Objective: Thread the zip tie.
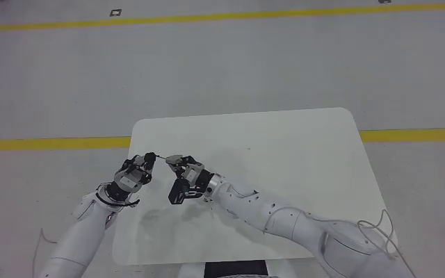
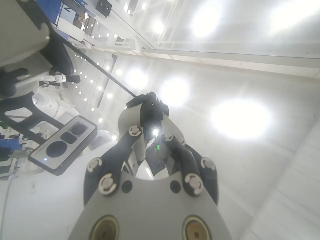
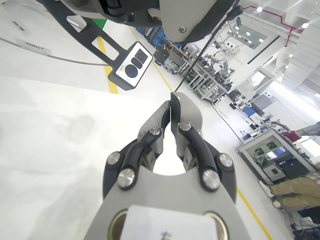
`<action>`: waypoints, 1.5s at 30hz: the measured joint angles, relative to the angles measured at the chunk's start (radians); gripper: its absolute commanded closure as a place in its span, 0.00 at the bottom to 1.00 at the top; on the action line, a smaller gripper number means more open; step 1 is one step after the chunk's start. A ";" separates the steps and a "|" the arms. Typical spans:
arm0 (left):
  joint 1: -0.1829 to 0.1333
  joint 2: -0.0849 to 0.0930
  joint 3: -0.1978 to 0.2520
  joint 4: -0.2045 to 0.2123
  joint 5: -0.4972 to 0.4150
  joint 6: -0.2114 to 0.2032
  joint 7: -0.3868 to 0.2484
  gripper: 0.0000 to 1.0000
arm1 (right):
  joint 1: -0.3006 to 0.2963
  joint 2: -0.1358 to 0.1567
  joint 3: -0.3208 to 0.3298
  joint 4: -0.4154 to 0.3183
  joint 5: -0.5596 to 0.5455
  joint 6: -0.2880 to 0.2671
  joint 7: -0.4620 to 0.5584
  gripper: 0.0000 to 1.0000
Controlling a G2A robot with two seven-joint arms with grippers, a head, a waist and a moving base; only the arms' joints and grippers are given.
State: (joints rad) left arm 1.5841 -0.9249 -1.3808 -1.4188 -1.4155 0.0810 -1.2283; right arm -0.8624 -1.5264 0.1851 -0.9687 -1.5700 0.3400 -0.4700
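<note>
Above the back left part of the white table [image 1: 278, 153], both grippers hold a thin black zip tie [image 1: 161, 158] between them. My left gripper [image 1: 148, 160] is shut on one end. In the left wrist view its fingertips [image 2: 147, 99] pinch the zip tie [image 2: 100, 68], and the strap runs straight off toward the other arm. My right gripper [image 1: 175, 162] sits close beside it. In the right wrist view its tips [image 3: 171, 99] are closed on the other end of the zip tie [image 3: 192, 63], which stretches taut up to the left gripper overhead.
Beyond the grippers the tabletop [image 3: 50, 126] is bare. Yellow floor lines [image 1: 208, 17] run behind and beside the table. Workshop racks [image 3: 200, 76] stand far off in the room.
</note>
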 measured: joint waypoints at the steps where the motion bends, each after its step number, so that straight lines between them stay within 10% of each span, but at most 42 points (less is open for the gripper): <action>1: 0.000 0.000 0.000 0.000 0.000 0.000 0.000 1.00 | -0.001 0.000 0.002 0.000 0.000 0.000 0.002 0.56; 2: 0.000 0.000 0.000 0.000 0.000 0.000 0.000 1.00 | -0.003 0.001 0.007 -0.001 0.000 0.000 0.005 0.00; 20: 0.000 0.000 0.000 0.000 0.000 0.000 0.000 1.00 | -0.086 0.100 0.247 -0.049 0.000 0.000 -0.049 0.00; 34: 0.000 0.000 0.000 0.000 0.000 0.000 0.000 1.00 | -0.089 0.102 0.252 -0.053 0.000 0.000 -0.051 0.00; 45: 0.000 0.000 0.000 0.000 0.000 0.000 0.000 1.00 | -0.140 0.148 0.429 -0.127 0.080 -0.120 -0.089 0.00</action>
State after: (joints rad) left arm 1.5841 -0.9249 -1.3808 -1.4188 -1.4155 0.0810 -1.2284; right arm -1.0028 -1.3782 0.6144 -1.0953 -1.4896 0.2202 -0.5590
